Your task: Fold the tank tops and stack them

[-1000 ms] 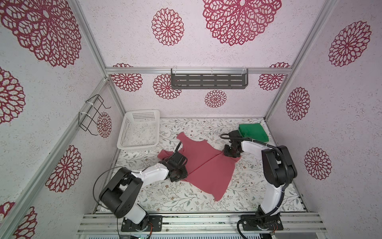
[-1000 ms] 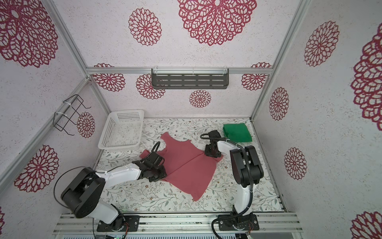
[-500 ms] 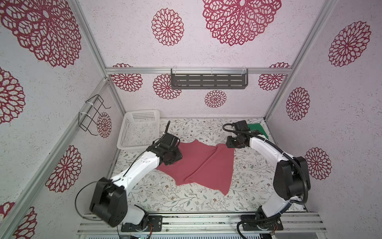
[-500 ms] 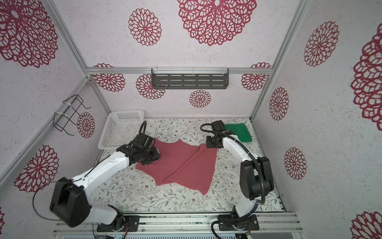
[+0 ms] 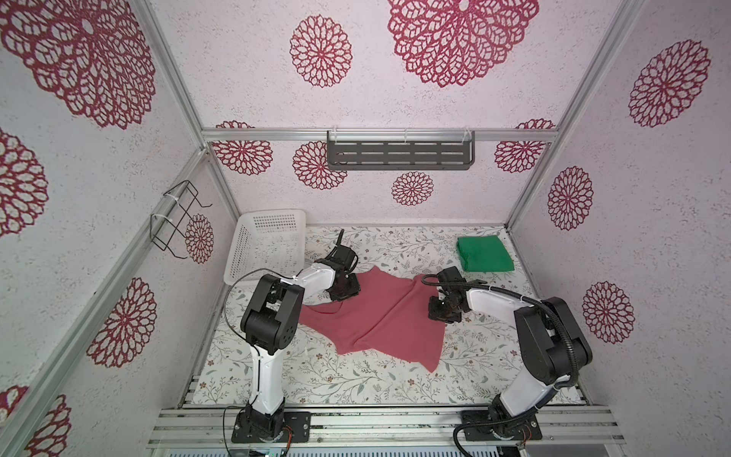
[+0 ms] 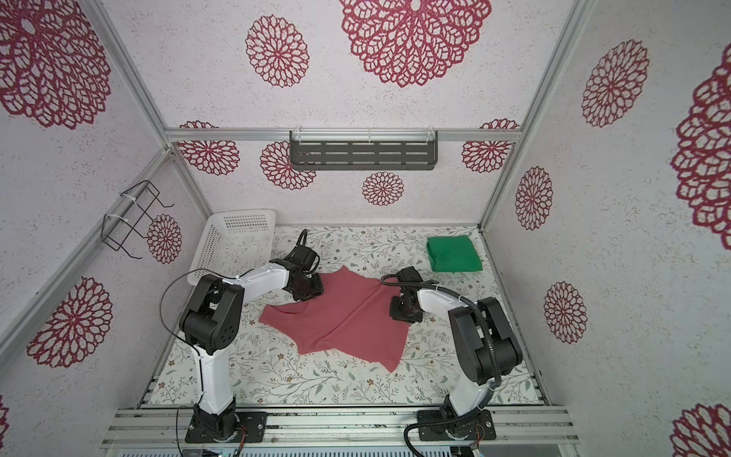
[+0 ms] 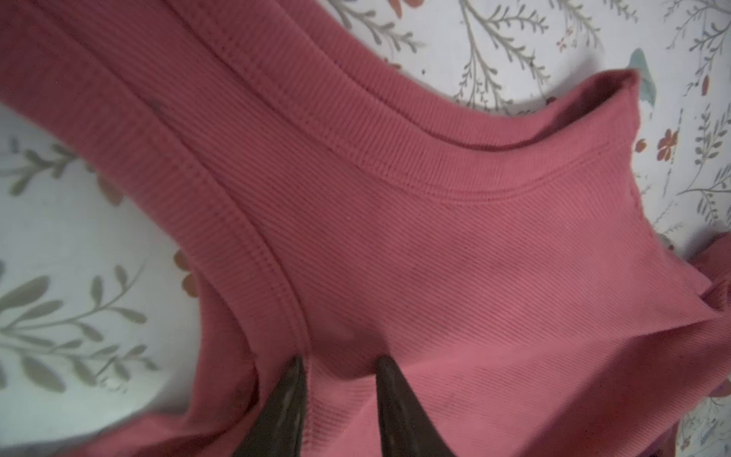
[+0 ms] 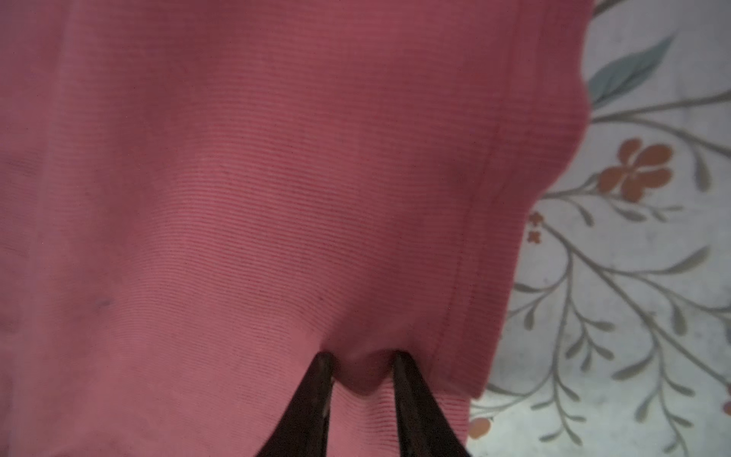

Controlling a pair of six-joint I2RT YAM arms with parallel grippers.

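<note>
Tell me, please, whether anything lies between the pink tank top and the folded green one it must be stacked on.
Nothing visible does, besides the right arm itself. Only bare floral table separates the pink tank top from the green tank top in the far right corner. The white basket sits far left, off that path.

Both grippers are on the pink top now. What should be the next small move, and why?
Probably close on the cloth, then draw the left gripper and right gripper slightly apart, low over the table. Each is part open over the pink tank top, near the neckline and near a hemmed edge, and a raised fold runs across the cloth between them; flat cloth would fold more cleanly.
</note>
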